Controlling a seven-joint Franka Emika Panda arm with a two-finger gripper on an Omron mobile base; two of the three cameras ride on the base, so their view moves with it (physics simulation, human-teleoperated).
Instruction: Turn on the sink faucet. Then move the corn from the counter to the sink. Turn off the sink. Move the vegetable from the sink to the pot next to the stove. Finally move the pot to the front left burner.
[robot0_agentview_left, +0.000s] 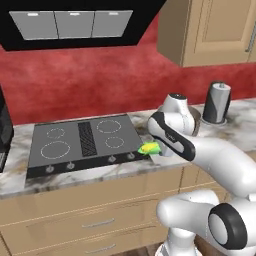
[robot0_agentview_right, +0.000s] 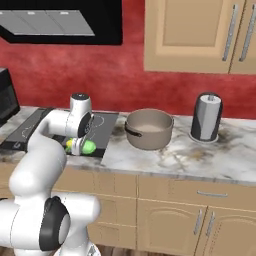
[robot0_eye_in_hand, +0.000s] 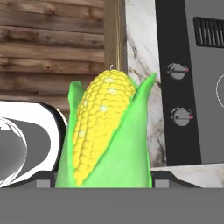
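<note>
I have the corn (robot0_eye_in_hand: 107, 131) clamped in the gripper (robot0_agentview_left: 152, 148), jaws closed on the cob, husk end between the fingers so it rides steady. Taking the stove (robot0_agentview_left: 82, 142) as my landmark, the cob hangs over its front right corner, above the counter (robot0_agentview_right: 165, 157) edge. Right of the stove, the pot (robot0_agentview_right: 149, 129) sits open on the marble, ready to receive it. Beyond the pot, a paper towel holder stands by the wall.
</note>
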